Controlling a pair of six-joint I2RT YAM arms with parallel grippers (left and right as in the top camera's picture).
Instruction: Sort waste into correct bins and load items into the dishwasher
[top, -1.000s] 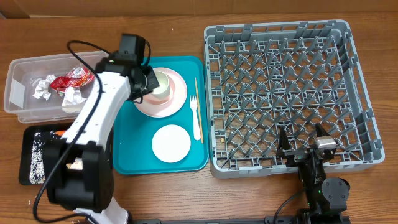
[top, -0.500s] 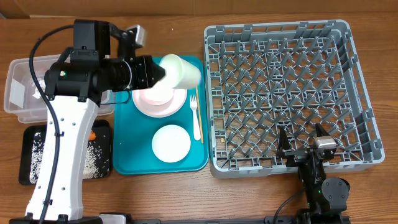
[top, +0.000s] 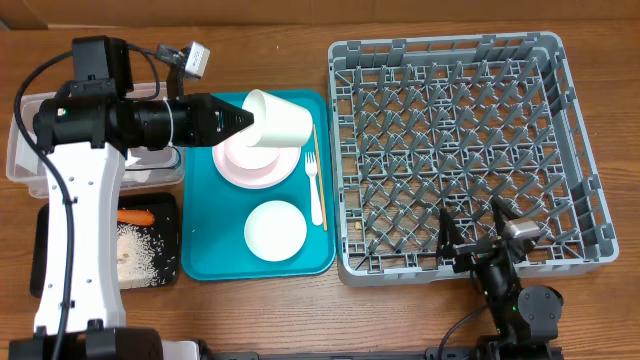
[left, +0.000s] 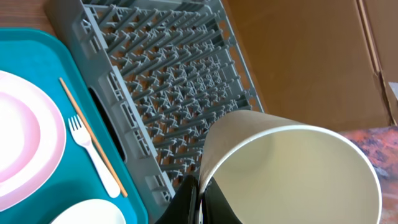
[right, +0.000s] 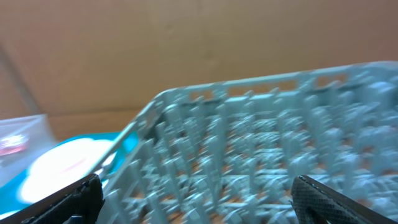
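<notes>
My left gripper (top: 244, 122) is shut on the rim of a white cup (top: 276, 120), held on its side above the pink plate (top: 256, 160); the cup fills the lower right of the left wrist view (left: 292, 168), pinched at the fingertips (left: 200, 198). A white bowl (top: 275, 229), a white fork (top: 314, 188) and a wooden chopstick (top: 318, 170) lie on the teal tray (top: 215, 250). The grey dish rack (top: 465, 150) stands to the right. My right gripper (top: 477, 222) is open over the rack's front edge; its fingers frame the blurred rack (right: 267, 168).
The clear tub (top: 20, 150) at far left is mostly hidden by my left arm. The black tray (top: 165, 270) holds rice (top: 135, 250) and a carrot (top: 135, 215). A brown cardboard wall (left: 305, 56) stands behind the rack.
My left gripper has lifted the cup off the pink plate, turning the cup on its side. The right gripper has shifted slightly; its view is blurred.
</notes>
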